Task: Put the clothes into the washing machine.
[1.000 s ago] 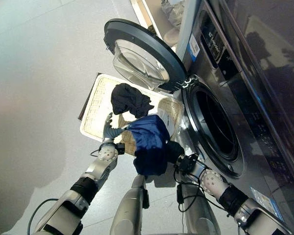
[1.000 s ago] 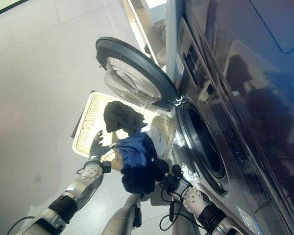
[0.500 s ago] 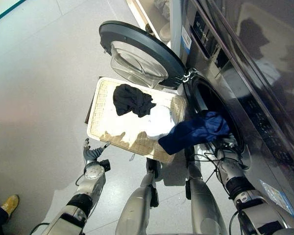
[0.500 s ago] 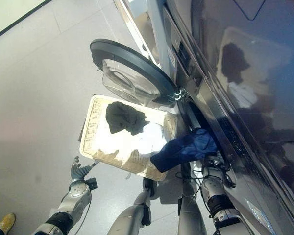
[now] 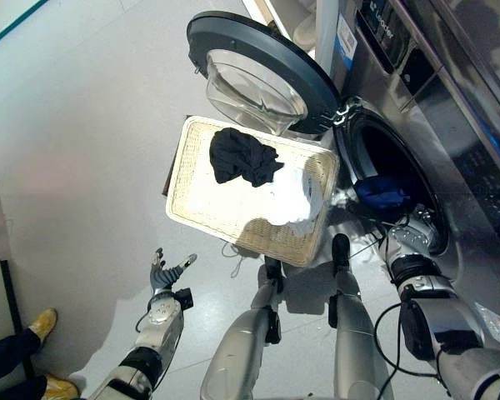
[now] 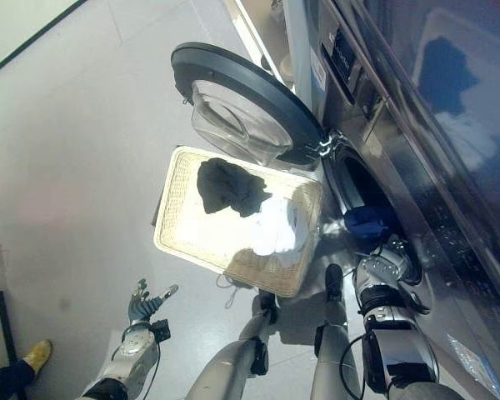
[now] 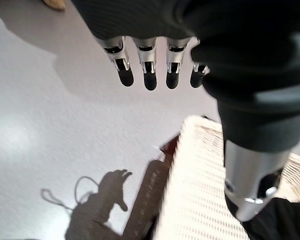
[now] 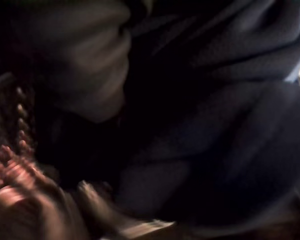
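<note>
One blue garment [image 5: 382, 192] sat bunched inside the drum of the washing machine [image 5: 450, 125], soft folds just past the round opening; right wrist view showed the same dark blue cloth close up, crumpled. Two more pieces lay in the basket [image 5: 192, 179]: a black garment [image 5: 242, 156] wadded near the far end, and a white garment [image 5: 290, 198] crumpled loosely beside it, touching it. Basket was rectangular, pale woven wicker, lying level in front of the machine by the door. Washer door [image 5: 262, 71] stood swung wide, dark grey ring round a clear domed window. Machine front was glossy dark grey metal. Floor [image 5: 75, 150] was smooth pale grey, lightly glossy. A person's yellow shoe [image 5: 43, 321] showed at the lower left edge. Right hand [image 5: 400, 237] reached into the drum mouth, wrist at the rim; fingers hidden, couldn't tell their state. Left hand [image 5: 165, 273] hung low over the floor, well apart from the basket, fingers spread straight, holding nothing.
</note>
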